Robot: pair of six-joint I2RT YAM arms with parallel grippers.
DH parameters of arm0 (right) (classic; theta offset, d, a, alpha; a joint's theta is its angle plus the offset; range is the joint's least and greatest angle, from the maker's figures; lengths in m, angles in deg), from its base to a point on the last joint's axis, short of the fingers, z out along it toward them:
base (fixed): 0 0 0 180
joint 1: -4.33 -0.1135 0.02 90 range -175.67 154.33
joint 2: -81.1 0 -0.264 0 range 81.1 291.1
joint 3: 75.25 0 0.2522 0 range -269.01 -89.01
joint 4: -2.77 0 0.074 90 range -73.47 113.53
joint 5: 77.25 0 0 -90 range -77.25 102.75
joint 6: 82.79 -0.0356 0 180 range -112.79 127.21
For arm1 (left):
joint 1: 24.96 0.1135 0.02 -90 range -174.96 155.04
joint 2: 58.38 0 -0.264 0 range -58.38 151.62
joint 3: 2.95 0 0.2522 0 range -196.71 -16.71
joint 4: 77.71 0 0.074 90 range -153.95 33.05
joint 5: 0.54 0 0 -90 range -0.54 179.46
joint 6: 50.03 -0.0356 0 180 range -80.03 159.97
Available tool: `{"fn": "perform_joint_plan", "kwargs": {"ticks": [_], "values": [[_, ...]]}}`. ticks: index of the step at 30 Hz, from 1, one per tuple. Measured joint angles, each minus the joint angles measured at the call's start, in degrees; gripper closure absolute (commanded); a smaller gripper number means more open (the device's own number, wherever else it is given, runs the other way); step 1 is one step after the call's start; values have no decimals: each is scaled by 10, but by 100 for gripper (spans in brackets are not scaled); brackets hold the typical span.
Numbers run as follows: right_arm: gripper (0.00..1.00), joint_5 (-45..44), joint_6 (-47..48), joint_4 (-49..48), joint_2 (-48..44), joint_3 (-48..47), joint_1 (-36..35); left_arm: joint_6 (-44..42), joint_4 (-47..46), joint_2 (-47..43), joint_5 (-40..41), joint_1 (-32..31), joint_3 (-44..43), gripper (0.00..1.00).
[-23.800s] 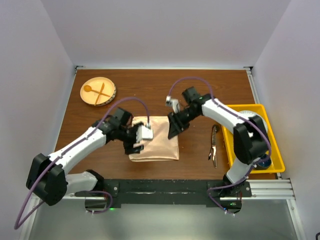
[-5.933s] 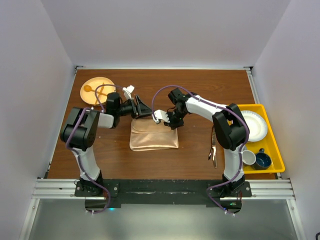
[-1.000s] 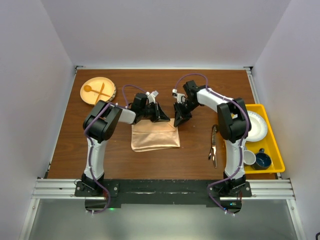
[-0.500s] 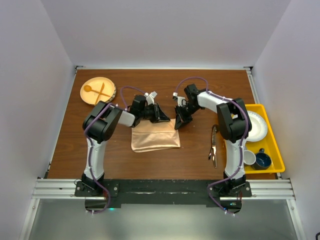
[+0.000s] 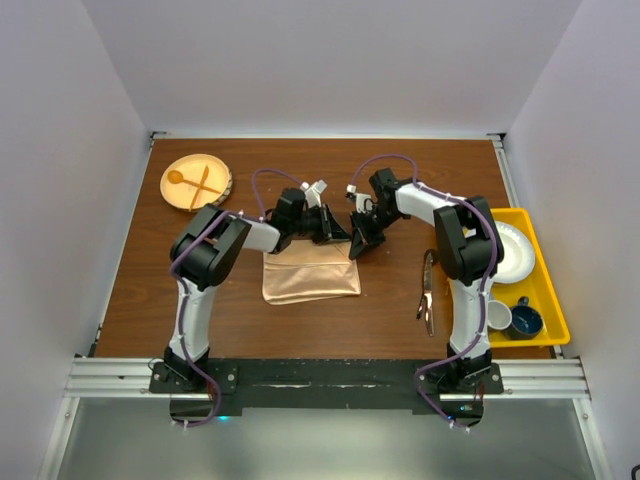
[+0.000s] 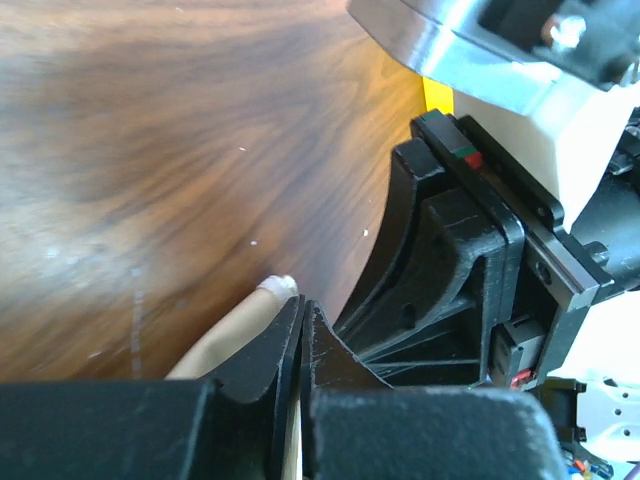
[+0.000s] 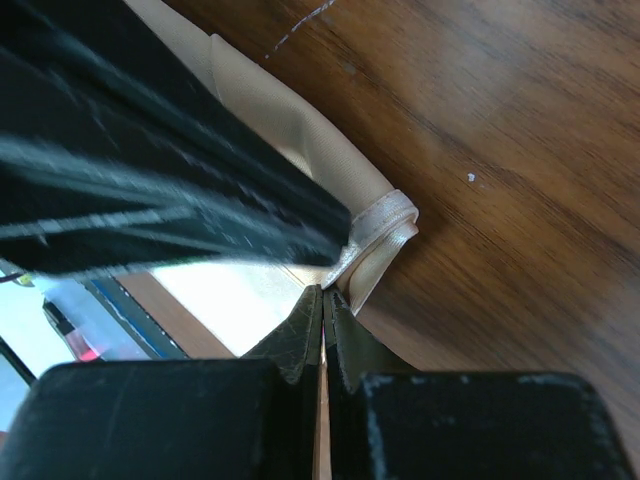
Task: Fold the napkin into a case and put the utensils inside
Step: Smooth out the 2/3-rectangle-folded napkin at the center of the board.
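Your left gripper (image 6: 302,308) and right gripper (image 7: 322,293) are both clenched at the far edge of the napkin (image 5: 310,275), apparently pinching the thin cloth so you can carry the next fold. The utensils (image 5: 428,290) lie right of the napkin, untouched.

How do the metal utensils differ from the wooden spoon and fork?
The metal utensils are shiny silver and lie close together on the bare table beside the yellow bin. The wooden spoon and fork are pale and lie crossed on the wooden plate at the far left. Neither set is in the napkin.
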Motion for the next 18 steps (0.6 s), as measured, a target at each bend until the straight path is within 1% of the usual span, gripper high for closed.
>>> {"fn": "perform_joint_plan", "kwargs": {"ticks": [2,9,11,17,18], "values": [[100,3,-1,-2,0,2,1,-2,9,0,5,-6,-5,100],[100,17,-3,-11,0,10,5,-8,65,18,43,-12,-40,100],[99,19,-3,-13,-1,11,5,-4,61,27,37,-11,-43,100],[85,22,0,-15,-9,17,6,-7,57,30,33,-11,-43,100],[79,21,2,-11,-12,16,6,-7,56,30,33,-11,-43,100]]}}
